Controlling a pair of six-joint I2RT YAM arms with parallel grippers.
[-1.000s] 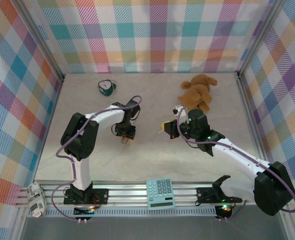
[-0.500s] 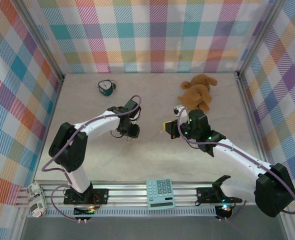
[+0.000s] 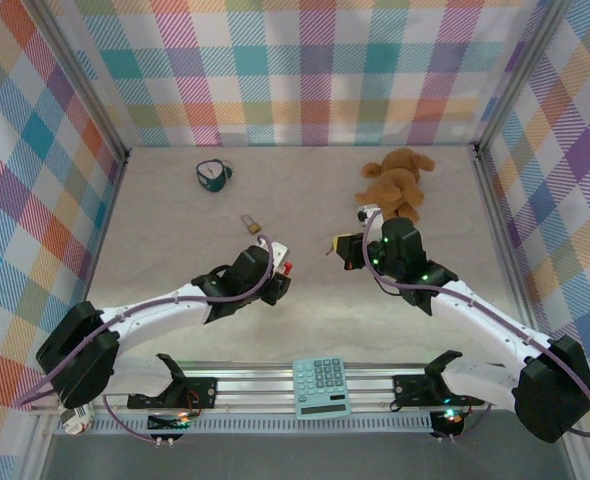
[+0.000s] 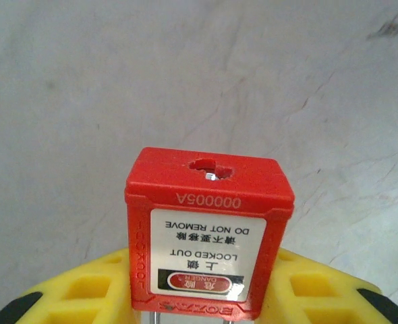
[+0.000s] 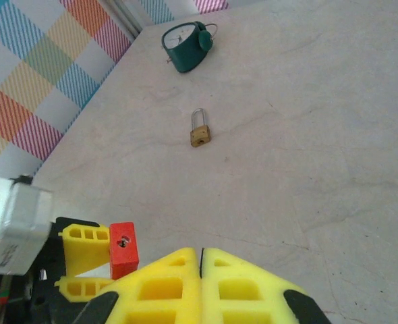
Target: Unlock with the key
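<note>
My left gripper [image 3: 281, 277] is shut on the red padlock [image 3: 286, 270], near the table's middle. In the left wrist view the red padlock [image 4: 209, 229] sits between the yellow fingers [image 4: 84, 290], its keyhole end tilted towards the camera. About a hand's width to the right, my right gripper [image 3: 338, 247] is shut, clear of the table. A thin dark sliver, the key [image 5: 200, 256], shows edge-on between its pads, and a small tan tip of the key [image 3: 328, 250] pokes out to the left. The right wrist view has the red padlock [image 5: 123, 248] low on the left, keyhole towards the camera.
A small brass padlock [image 3: 249, 224] lies on the table beyond the left gripper. A green alarm clock [image 3: 212, 174] stands at the back left and a brown teddy bear [image 3: 397, 185] at the back right. A calculator [image 3: 321, 387] rests on the front rail.
The left arm has swung nearer and to the right with the red padlock, uncovering the brass padlock. The right gripper has shifted slightly away and stays shut.
</note>
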